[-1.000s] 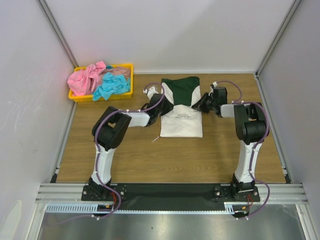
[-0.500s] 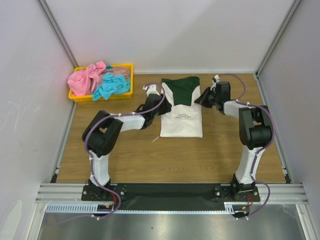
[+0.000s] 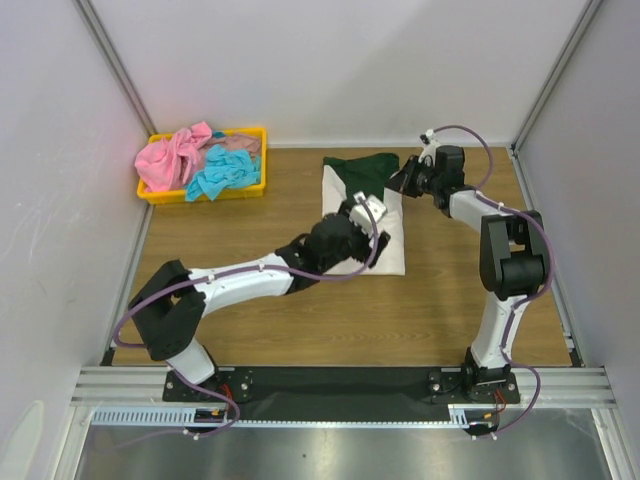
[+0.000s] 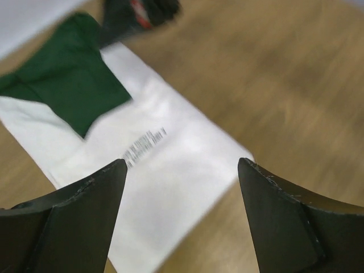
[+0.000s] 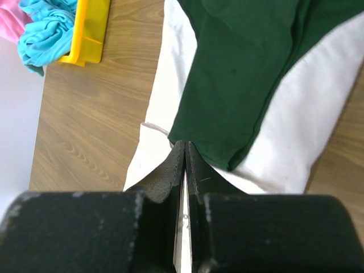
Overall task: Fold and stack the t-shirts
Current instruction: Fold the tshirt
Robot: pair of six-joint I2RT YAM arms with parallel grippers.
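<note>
Left gripper (image 4: 179, 165), raised and turned over the last second, hangs spread wide above the half-folded white-and-green t-shirt (image 3: 388, 255) at table centre, while the right gripper (image 5: 184, 149) sits clenched at its far right corner, pinching cloth or not I cannot tell, so the next fold looks due.

A yellow plastic tray (image 3: 256, 186) is sitting at the far left corner of a wooden table (image 3: 300, 320), close by the back wall. White panels (image 3: 330, 70) are enclosing the table on 3 sides, and an aluminium rail (image 3: 120, 382) is running along its near edge.
</note>
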